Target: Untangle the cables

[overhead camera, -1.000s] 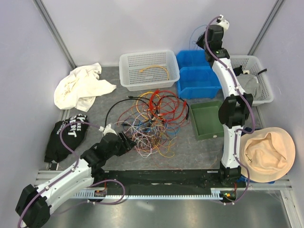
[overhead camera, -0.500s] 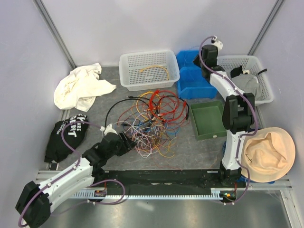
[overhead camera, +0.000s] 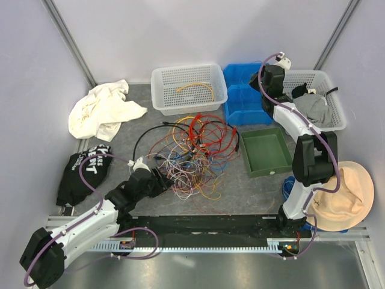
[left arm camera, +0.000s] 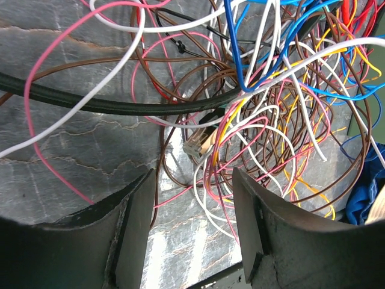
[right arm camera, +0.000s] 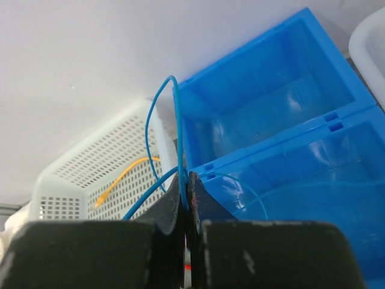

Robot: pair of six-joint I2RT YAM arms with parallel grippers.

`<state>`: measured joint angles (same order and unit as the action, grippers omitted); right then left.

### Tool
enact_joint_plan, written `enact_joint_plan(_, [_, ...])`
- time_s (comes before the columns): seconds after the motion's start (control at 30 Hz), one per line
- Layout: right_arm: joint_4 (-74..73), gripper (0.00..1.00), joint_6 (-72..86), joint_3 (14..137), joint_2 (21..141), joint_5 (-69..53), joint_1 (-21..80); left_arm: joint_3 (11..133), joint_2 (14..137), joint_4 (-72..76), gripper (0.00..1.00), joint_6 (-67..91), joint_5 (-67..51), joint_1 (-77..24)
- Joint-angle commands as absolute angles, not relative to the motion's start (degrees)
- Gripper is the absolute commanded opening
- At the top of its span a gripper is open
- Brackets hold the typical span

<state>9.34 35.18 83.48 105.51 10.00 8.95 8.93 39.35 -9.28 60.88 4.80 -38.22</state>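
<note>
Progress early: your right gripper (right arm camera: 185,182) is pinching one blue cable (right arm camera: 178,129) above the blue bins (right arm camera: 289,102); your left gripper (left arm camera: 192,189) is gaping beside the cables (overhead camera: 195,150), mostly tangled.

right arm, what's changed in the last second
The right gripper, shut on a blue cable, drew back from the rear wall and lowered toward the blue bins, the arm's elbow folding out to the right. The left gripper stayed open at the cable tangle, which looks unmoved.
</note>
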Motion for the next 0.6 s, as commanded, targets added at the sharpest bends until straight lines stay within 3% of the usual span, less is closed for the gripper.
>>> enact_joint_plan(0.0, [13.2, 0.00, 36.0, 80.6, 99.9, 9.1, 9.4, 8.3, 39.2, -7.6, 0.60, 62.5, 4.2, -38.1])
enact_joint_plan(0.23, [14.0, 0.00, 35.0, 75.9, 99.9, 9.9, 9.6, 7.6, 39.7, -6.3, 0.60, 63.3, 3.7, -38.1])
enact_joint_plan(0.43, [9.6, 0.00, 34.4, 79.1, 105.6, 10.1, 9.5, 7.2, 40.0, -6.2, 0.60, 63.7, 3.5, -38.1])
enact_joint_plan(0.47, [8.7, 0.07, 34.6, 79.4, 106.3, 10.2, 9.5, 7.1, 39.9, -6.3, 0.60, 63.7, 3.5, -38.1])
enact_joint_plan(0.5, [8.3, 0.20, 34.9, 79.5, 106.6, 10.2, 9.5, 7.2, 39.8, -6.3, 0.60, 63.6, 3.5, -38.1])
enact_joint_plan(0.53, [7.7, 0.42, 35.5, 79.3, 106.7, 10.1, 9.5, 7.2, 39.8, -6.3, 0.61, 63.5, 3.6, -38.1])
enact_joint_plan(0.57, [7.1, 0.51, 35.9, 79.3, 106.2, 10.5, 9.5, 7.5, 39.8, -6.3, 0.63, 63.3, 3.5, -38.1])
